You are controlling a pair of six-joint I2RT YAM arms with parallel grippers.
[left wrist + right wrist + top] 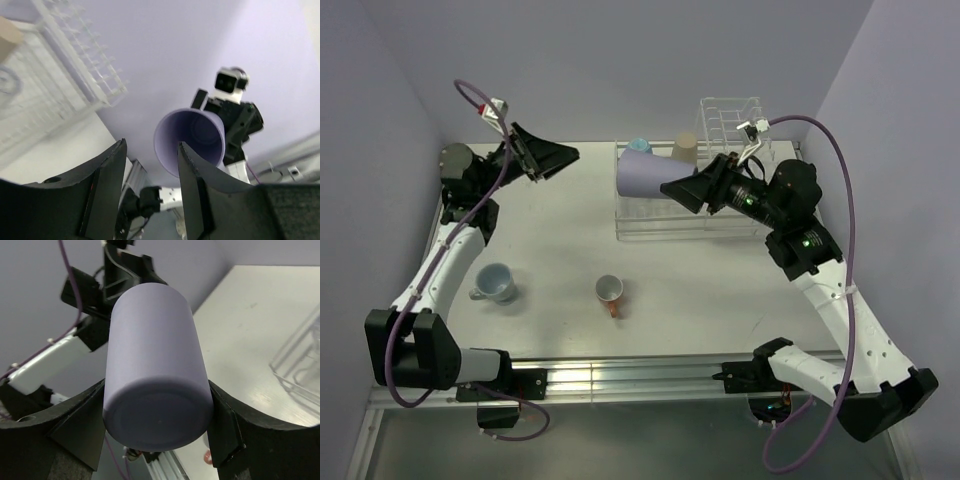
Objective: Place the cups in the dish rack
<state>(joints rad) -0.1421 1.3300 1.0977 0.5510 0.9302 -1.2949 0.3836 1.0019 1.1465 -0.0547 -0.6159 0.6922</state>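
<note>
My right gripper (678, 188) is shut on the purple cup (646, 175), holding it on its side above the clear dish rack (740, 228); its base fills the right wrist view (156, 375). A light blue cup (639, 146) and a tall tan cup (684, 150) stand in the rack's far side. A pale grey-blue mug (497, 283) and a small orange-handled mug (609, 292) sit on the table. My left gripper (563, 157) is open and empty, raised at far left, facing the purple cup's mouth (190, 140). The clear glasses are seen in the rack.
The rack's tall upright dividers (732, 118) stand at the back right, also seen in the left wrist view (85, 55). A metal rail (620, 380) runs along the table's near edge. Purple walls close in the back and sides.
</note>
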